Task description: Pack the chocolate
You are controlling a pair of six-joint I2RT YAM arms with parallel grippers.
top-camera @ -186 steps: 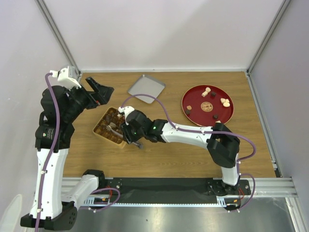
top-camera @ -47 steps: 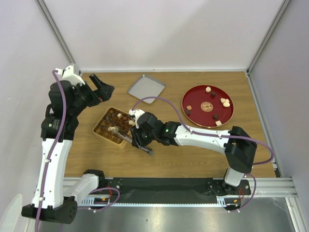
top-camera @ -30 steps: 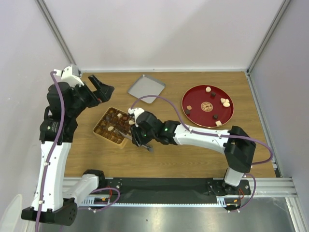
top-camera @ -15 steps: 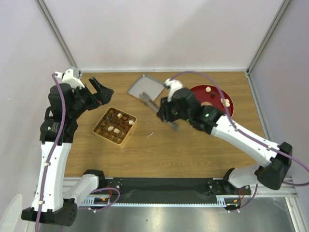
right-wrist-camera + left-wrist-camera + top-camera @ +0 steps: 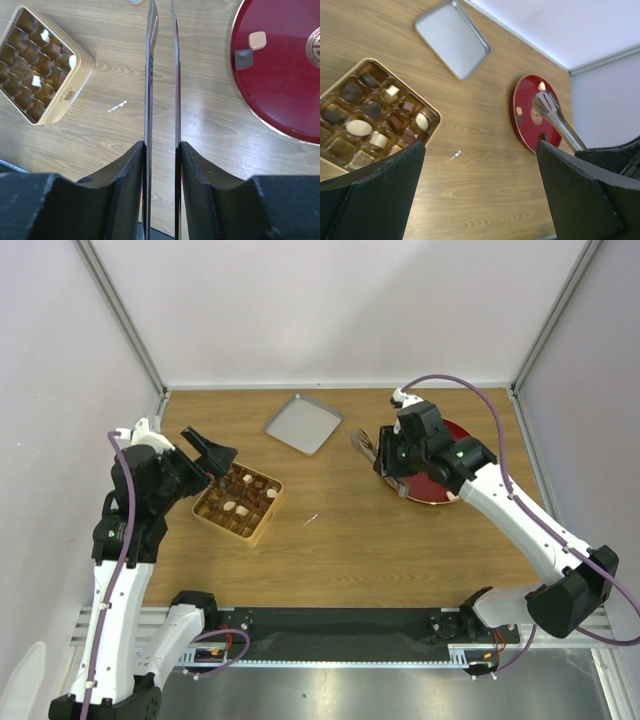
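While right gripper (image 5: pixel 161 147) grips tongs (image 5: pixel 149 70), jaws narrow, over bare worktop (image 5: pixel 340 540) just left of red plate (image 5: pixel 285 95) rim, left gripper (image 5: pixel 480 145) hangs by box (image 5: pixel 434 116) far-left corner, jaws wide, empty. Most chocolate (image 5: pixel 359 127) in box cells, few pieces on plate. Open wood between box and plate. From above, right arm (image 5: pixel 480 475) hides plate's middle; tong tips cut off in right wrist view.

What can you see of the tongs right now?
The tongs are long, thin, shiny metal: two narrow blades running nearly parallel with a slim gap. The right end effector clamps them around the middle, squeezing both blades from outside. Their rounded tips hang above the table just off the red plate's rim, nothing visible between them.
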